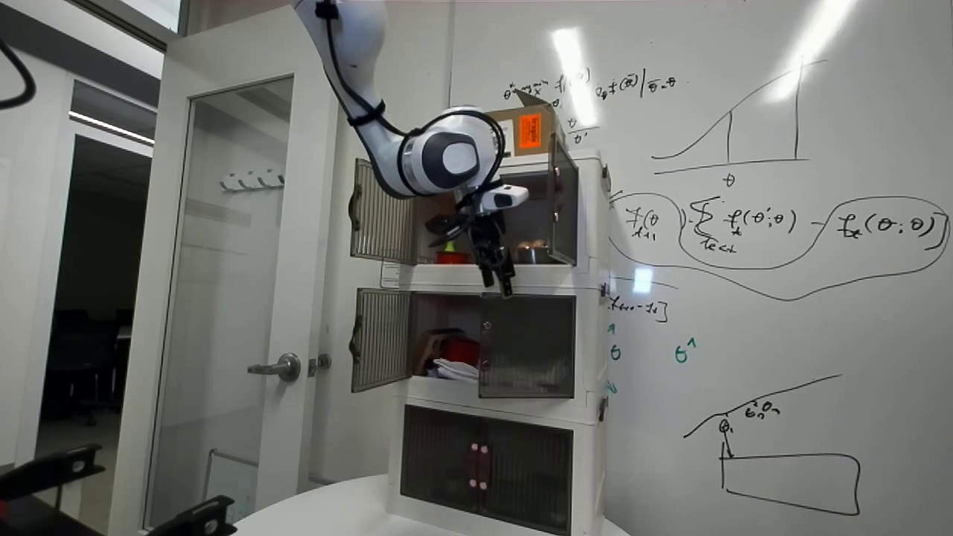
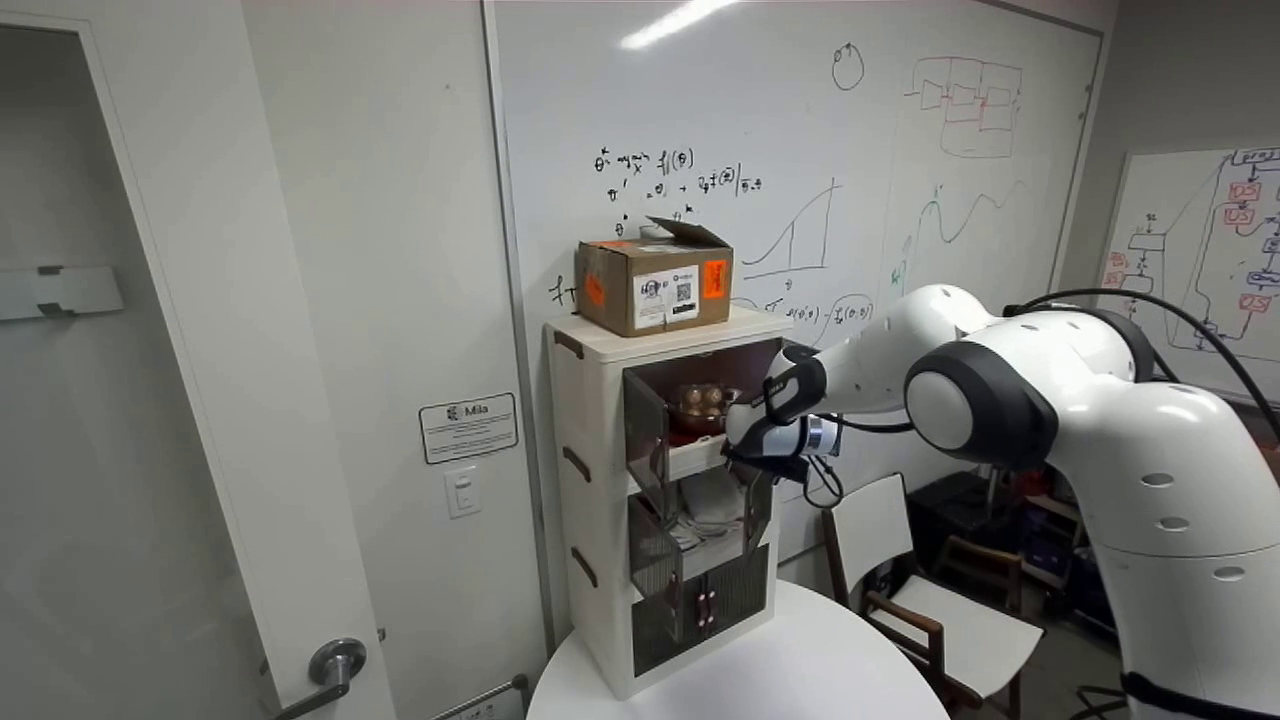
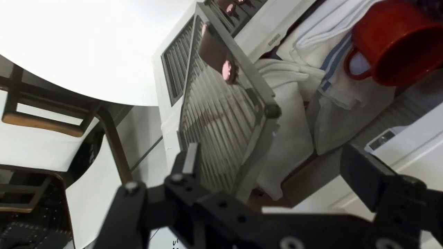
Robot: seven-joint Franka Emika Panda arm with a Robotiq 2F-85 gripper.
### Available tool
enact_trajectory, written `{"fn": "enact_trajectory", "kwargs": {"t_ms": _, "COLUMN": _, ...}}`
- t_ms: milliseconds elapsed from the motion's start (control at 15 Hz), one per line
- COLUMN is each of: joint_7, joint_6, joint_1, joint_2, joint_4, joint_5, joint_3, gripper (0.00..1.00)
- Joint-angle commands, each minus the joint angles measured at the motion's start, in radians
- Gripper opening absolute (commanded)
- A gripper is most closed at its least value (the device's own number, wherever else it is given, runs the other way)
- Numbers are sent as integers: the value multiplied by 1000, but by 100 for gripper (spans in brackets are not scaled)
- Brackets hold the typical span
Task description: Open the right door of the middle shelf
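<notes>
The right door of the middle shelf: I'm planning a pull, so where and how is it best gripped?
Probably by the brown handle beside its free edge, the open pincer coming from the front to close across its narrow width. The right door stands ajar, that edge swung out from the middle shelf, so a pull there should have good leverage.

Right door (image 1: 530, 346), a smoky grey-brown, ribbed see-through panel with a brown, pink-knobbed handle (image 3: 212, 52), stands upright and partly open, angled outward from the white-framed middle shelf (image 1: 447, 388), central one of three stacked, set above the desk (image 2: 830, 670) near its wall-side edge.
</notes>
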Motion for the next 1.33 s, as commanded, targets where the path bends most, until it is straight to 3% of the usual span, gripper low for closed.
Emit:
{"fn": "enact_trajectory", "kwargs": {"t_ms": 0, "joint_7": 72, "joint_6": -79, "joint_1": -38, "joint_2": 55, "joint_4": 66, "joint_5": -104, "joint_3": 16, "gripper": 100}}
{"fn": "enact_trajectory", "kwargs": {"t_ms": 667, "joint_7": 131, "joint_6": -124, "joint_1": -26, "joint_2": 36, "joint_4": -37, "joint_5": -400, "joint_3": -107, "gripper": 100}}
{"fn": "enact_trajectory", "kwargs": {"t_ms": 867, "joint_7": 120, "joint_6": -118, "joint_1": -16, "joint_2": 12, "joint_4": -88, "joint_5": -492, "joint_3": -118, "gripper": 100}}
{"fn": "enact_trajectory", "kwargs": {"t_ms": 1267, "joint_7": 212, "joint_6": -63, "joint_1": 83, "joint_2": -115, "joint_4": -247, "joint_5": -752, "joint_3": -126, "gripper": 100}}
